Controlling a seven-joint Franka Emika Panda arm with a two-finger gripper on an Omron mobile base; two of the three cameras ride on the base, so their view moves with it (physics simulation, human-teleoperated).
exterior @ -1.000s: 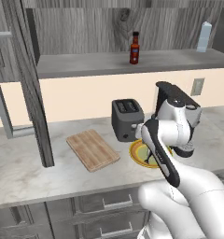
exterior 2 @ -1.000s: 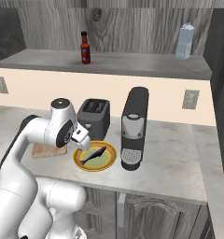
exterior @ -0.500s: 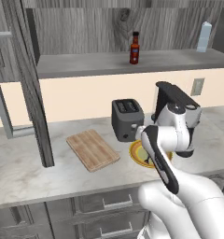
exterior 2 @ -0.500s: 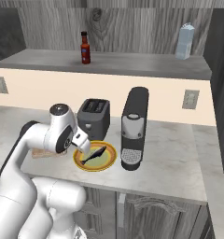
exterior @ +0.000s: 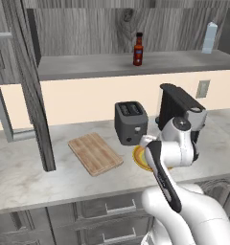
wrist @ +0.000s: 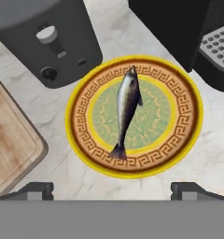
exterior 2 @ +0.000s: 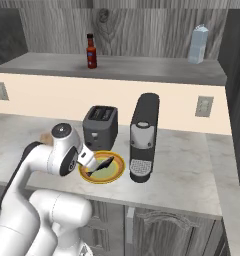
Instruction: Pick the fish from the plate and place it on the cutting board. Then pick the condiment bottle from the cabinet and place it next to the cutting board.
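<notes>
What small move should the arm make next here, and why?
Probably a straight descent onto the fish. In the hand view the fish lies across the middle of the plate, untouched, and the gripper hangs above it with its fingertips spread wide and nothing between them. The cutting board lies bare, so the first pick is not yet done.

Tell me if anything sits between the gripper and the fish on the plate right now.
Nothing visible does. In the hand view the gripper looks straight at the fish, which lies uncovered across the plate. The toaster and the coffee machine stand beside the plate, off that path.
</notes>
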